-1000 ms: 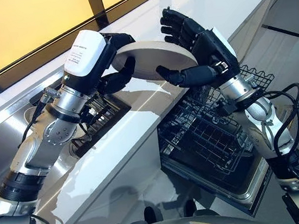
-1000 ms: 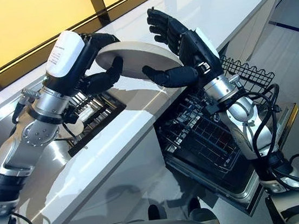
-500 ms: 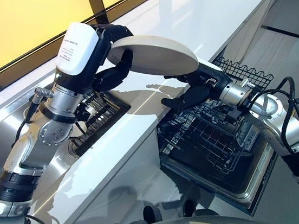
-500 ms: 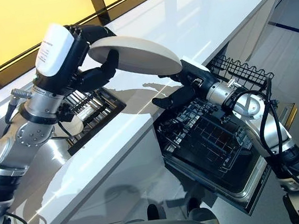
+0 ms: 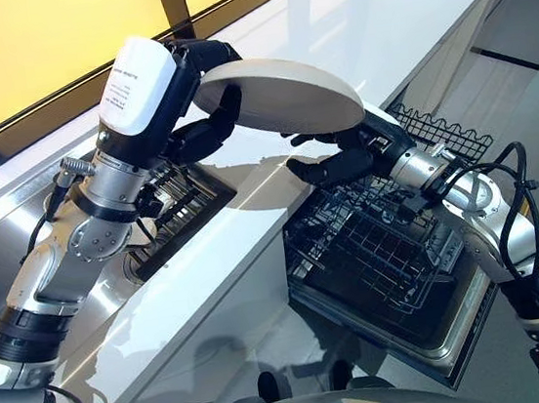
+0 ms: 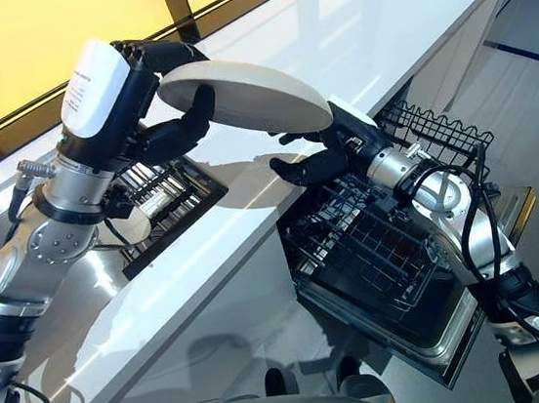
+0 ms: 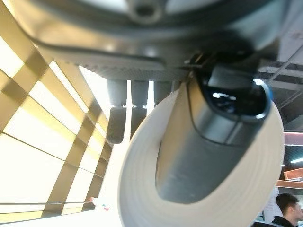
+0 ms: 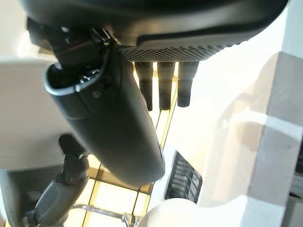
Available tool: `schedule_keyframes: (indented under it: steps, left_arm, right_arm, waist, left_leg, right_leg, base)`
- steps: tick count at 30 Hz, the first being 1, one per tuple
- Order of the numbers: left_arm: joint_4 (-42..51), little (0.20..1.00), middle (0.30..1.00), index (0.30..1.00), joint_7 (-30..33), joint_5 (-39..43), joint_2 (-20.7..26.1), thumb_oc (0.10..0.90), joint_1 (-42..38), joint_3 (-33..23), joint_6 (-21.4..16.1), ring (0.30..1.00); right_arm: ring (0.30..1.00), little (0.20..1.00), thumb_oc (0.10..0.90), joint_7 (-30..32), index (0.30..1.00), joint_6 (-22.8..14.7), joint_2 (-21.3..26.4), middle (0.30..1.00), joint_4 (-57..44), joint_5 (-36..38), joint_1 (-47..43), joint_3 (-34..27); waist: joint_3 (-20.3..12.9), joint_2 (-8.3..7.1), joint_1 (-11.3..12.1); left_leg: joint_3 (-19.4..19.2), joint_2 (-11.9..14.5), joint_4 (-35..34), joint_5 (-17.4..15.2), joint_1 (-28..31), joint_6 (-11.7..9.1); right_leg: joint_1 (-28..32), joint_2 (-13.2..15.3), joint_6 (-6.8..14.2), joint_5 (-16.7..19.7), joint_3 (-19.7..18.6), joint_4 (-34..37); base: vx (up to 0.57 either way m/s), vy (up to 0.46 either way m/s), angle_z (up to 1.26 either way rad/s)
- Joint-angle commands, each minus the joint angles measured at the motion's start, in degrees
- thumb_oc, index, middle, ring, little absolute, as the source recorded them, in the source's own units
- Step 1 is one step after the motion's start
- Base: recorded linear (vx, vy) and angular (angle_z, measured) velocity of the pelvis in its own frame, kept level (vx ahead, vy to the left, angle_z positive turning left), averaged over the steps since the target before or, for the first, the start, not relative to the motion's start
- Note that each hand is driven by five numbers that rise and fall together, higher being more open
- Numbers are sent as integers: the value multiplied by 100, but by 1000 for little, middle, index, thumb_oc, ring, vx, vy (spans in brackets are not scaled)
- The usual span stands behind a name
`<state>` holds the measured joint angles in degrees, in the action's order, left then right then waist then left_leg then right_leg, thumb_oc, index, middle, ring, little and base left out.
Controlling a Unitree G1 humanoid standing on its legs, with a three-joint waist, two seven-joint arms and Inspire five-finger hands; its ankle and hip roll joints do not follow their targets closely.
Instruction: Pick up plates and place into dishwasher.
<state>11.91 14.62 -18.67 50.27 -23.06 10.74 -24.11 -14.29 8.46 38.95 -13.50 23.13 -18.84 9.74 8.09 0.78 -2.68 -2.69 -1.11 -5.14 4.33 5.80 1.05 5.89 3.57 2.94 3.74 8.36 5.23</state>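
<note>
I'm gripping the white plate [image 5: 276,95] by its rim in my left hand [image 5: 204,136], thumb pinching underneath, holding it over the counter [image 5: 393,9] | right hand [image 5: 343,158] waiting beneath, fingers relaxed, empty, ready for handover above the dishwasher rack [image 5: 374,248].

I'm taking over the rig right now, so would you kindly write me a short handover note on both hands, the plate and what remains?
Left robot hand: shut on the plate, thumb under, fingers over its rim, held above the white counter.
Right robot hand: open, beneath the plate's far edge; contact cannot be confirmed.
Dishwasher rack: pulled out below the counter edge; no plate visible in it.
Done: plate lifted.
Left: pass or carry the plate to the rack and slot it in.
</note>
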Motion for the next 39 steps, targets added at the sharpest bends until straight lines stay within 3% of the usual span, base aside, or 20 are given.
schedule_keyframes:
  steps: [1, 6, 21, 31, 39]
  left_arm:
    - [211, 200, 300, 300, 295, 516, -7, 100, -962, -283, -13, 300]
    - [229, 200, 300, 300, 198, 453, -43, 100, -1046, -191, 47, 300]
    - [229, 200, 300, 300, 539, 520, 22, 100, -969, -447, -30, 300]
    - [275, 200, 300, 300, 1070, 393, 19, 100, -816, -706, -244, 300]
    - [464, 200, 300, 300, 1620, 238, -1, 100, -767, -1011, -418, 300]
  right_arm:
    - [300, 200, 100, 64, 300, -900, -204, 300, -381, 298, -819, -107]
    - [300, 200, 100, 189, 300, -1019, -304, 300, -368, 276, -877, -96]
    - [300, 200, 100, 383, 300, -910, -244, 300, -330, 88, -843, -162]
    - [300, 200, 100, 1339, 300, -1314, -141, 300, -185, -710, -715, -517]
    - [300, 200, 100, 1572, 300, -1295, -97, 300, -66, -810, -584, -688]
  waist:
    - [-559, -31, 36]
    - [-555, -23, 38]
    - [-583, -11, 53]
    - [-575, -7, 38]
    - [-582, -4, 32]
  left_leg:
    - [-71, -296, 14, -720, 195, 29]
    - [-60, -303, 14, -724, 202, 39]
    - [-53, -307, 14, -723, 203, 34]
    - [-36, -310, 14, -743, 213, 41]
    - [-33, -314, 14, -762, 216, 42]
  right_leg:
    - [113, -395, 76, -607, 60, -324]
    - [117, -394, 75, -614, 55, -333]
    - [110, -375, 81, -621, 57, -352]
    - [102, -373, 89, -623, 25, -365]
    - [92, -370, 87, -632, 9, -372]
  base:
    - [0, 0, 0]
    - [0, 0, 0]
    - [0, 0, 0]
    - [0, 0, 0]
    - [0, 0, 0]
